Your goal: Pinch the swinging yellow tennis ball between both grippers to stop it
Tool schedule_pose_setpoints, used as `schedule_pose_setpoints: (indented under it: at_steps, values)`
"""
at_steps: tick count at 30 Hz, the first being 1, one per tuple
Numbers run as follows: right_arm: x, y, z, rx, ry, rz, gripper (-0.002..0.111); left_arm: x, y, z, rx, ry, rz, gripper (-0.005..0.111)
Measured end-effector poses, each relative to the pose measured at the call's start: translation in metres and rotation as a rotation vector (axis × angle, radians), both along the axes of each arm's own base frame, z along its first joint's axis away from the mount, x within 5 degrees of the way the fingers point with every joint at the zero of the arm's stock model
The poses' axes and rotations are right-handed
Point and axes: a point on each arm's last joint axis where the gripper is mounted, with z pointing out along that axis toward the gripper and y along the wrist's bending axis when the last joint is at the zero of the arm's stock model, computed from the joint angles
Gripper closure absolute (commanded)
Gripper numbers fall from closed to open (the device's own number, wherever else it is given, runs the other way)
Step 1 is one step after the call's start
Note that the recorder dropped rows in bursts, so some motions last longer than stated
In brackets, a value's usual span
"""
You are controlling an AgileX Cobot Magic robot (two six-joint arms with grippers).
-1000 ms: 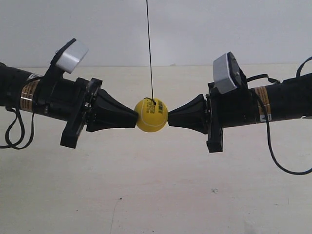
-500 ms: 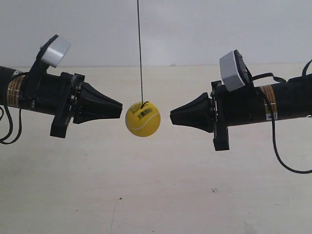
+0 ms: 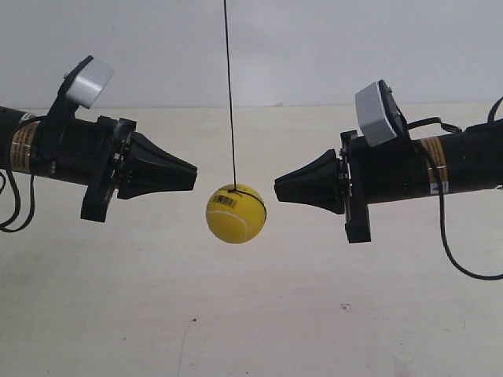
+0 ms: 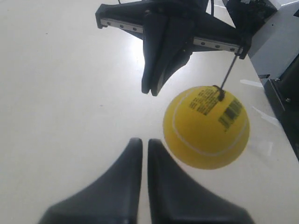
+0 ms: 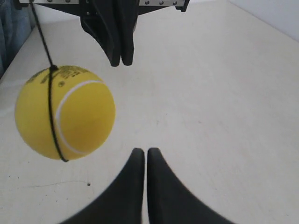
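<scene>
Noting the nearest things first: the left gripper (image 4: 141,141) is showing its jaws pressed together with only a hairline slit between them, and they are gripping nothing. The right gripper (image 5: 141,151) is looking the same, with its jaws closed tip to tip and empty.

The yellow tennis ball (image 3: 236,214) is hanging free on its string (image 3: 229,94) in the gap between the two cone tips and is touching neither.

Key relation: the ball is sitting below the line joining the tips. In each wrist view it is lying off that arm's axis, not dead ahead. The arm at the exterior view's right (image 3: 409,169) is carrying its tip slightly lower, so it is seeming a shade nearer the ball.

Judging from this, both tips are needing to drop and then close inward along one line.

The pale surface (image 3: 251,330) is lying beneath, and the wall (image 3: 314,47) is standing behind.
</scene>
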Motion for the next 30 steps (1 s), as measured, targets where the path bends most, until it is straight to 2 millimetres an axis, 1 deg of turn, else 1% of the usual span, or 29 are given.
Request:
schedule_pose_setpoints:
  at_steps: [23,30]
  values:
    - [-0.001,0.0,0.002,0.019,0.01,0.005,0.108,0.0,0.0,-0.001,0.004,0.006,-0.002,0.102]
    - [0.0,0.0,0.002,0.023,0.01,0.003,0.108,0.002,0.0,-0.011,0.003,0.04,0.001,0.102]
